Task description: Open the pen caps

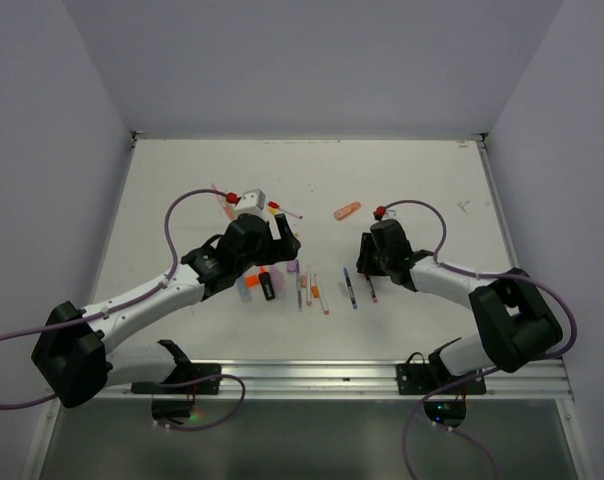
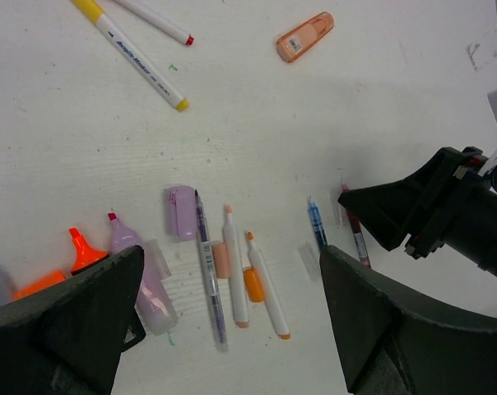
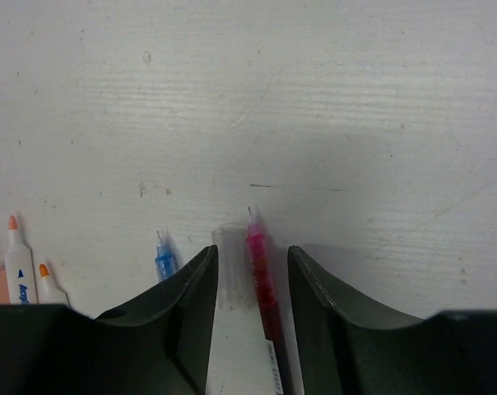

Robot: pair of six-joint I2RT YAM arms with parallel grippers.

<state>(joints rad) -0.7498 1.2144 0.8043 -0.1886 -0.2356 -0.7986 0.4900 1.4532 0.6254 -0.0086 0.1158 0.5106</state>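
Right pincer [image 3: 252,252], narrowly parted, straddles a red pen [image 3: 262,281] and clear cap [image 3: 230,265].

**Left arm** [image 1: 152,292], white-shelled links with black joints: reaches low from its near-left base, forward and inward, with the forearm angled up to the right and the black wrist at its far end.

**Left gripper** [image 2: 232,329], black two-finger type: jaws spread wide, with the fingers filling the two lower corners of its wrist view.

**Right arm** [image 1: 448,272], same build: elbow folded at the near right, forearm running leftward.

**Right gripper** [image 3: 253,329], black two-finger type: tipped downward, jaws parted by a slim gap (far narrower than the left's).
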